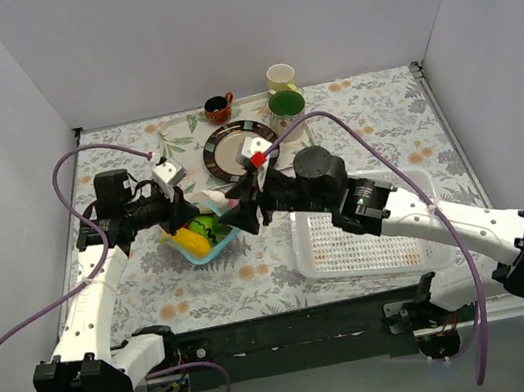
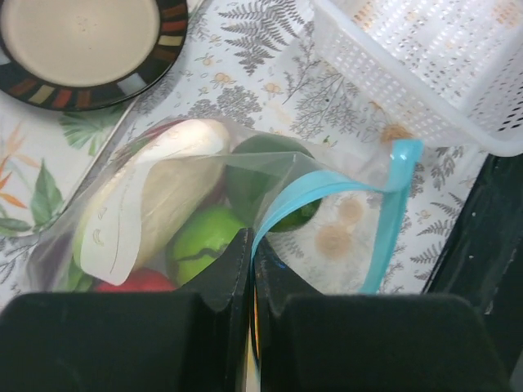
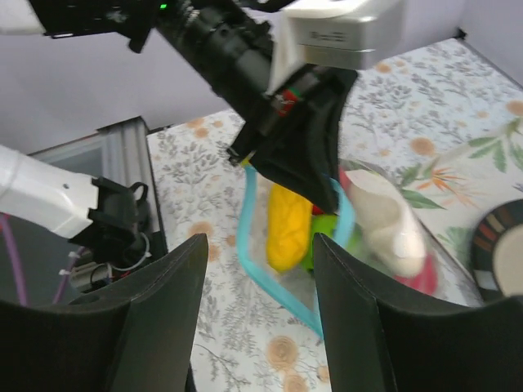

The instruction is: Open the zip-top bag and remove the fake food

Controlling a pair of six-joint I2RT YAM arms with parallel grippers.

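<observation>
The zip-top bag (image 1: 205, 242) lies left of centre on the flowered cloth, its light blue zip strip (image 2: 327, 184) standing open in a loop. The fake food (image 2: 200, 241) is inside: green, white and red pieces, and a yellow piece (image 3: 290, 224) in the right wrist view. My left gripper (image 2: 252, 245) is shut on the zip strip at the bag's mouth; in the top view it (image 1: 187, 212) is at the bag's far edge. My right gripper (image 3: 260, 245) is open and empty, just above the bag's mouth (image 1: 239, 218).
A white perforated basket (image 1: 371, 238) stands right of the bag, under the right arm, and shows in the left wrist view (image 2: 425, 65). A dark-rimmed plate (image 1: 220, 158), a brown cup (image 1: 218, 109), a green-lined mug (image 1: 286, 102) and a cream cup (image 1: 281, 77) stand behind.
</observation>
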